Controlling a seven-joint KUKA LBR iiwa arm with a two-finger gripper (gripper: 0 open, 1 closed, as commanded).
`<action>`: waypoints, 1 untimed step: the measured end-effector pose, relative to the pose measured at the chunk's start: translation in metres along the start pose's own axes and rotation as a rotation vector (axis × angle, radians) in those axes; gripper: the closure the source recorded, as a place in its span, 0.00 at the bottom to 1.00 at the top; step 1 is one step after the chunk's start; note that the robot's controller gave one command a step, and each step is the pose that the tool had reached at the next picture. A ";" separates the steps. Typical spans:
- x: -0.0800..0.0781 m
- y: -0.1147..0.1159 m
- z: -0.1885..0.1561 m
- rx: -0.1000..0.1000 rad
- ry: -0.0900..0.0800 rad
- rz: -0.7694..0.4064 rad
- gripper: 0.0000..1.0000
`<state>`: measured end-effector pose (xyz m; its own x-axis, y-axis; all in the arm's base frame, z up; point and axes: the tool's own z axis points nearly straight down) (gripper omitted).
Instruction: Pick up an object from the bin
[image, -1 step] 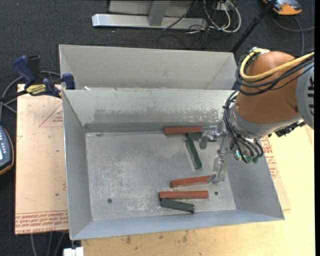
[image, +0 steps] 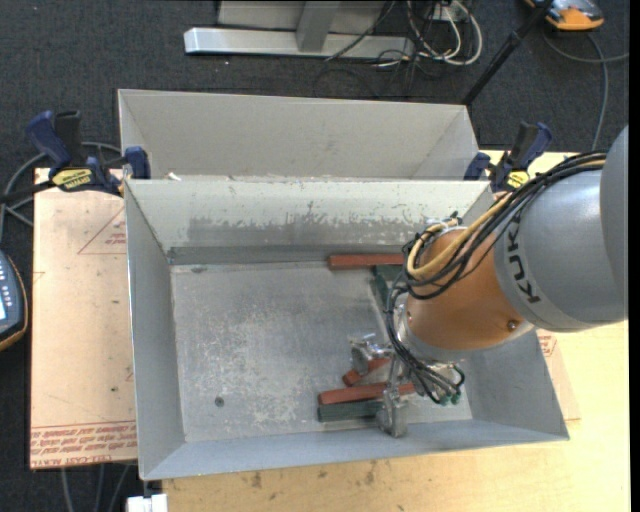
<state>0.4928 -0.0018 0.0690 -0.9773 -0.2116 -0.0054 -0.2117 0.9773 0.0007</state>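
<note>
So the arm (image: 570, 250) comes in from the right and bends down steeply into the bin (image: 250, 330); the big silver link sits up over the right rim, and the orange cover (image: 455, 310) below it points down and to the left; a bundle of cables (image: 440, 250) loops over the top of that cover. The gripper (image: 385, 385) is down low in the bin's front right part, right at the floor by the look of it; honestly can't tell if the jaws are spread or pressed together, too much metal and wiring tangled in there.

It's sitting in a little cluster of stuff; a flat reddish-brown block (image: 345, 397) lies just left of it, with a dark green block (image: 345, 413) right alongside on the near side, the two touching; a small reddish piece (image: 356, 377) sits just above them, tight against the gripper. Can't say anything is actually pinched.

Further back, a long reddish-brown bar (image: 362, 261) lies along the foot of the far wall; a dark green piece (image: 383, 287) pokes out beside the orange cover.
</note>
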 end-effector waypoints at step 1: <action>-0.002 0.010 -0.032 0.000 0.001 -0.114 0.00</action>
<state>0.4920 0.0086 0.1006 -0.9468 -0.3217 -0.0040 -0.3217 0.9469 0.0003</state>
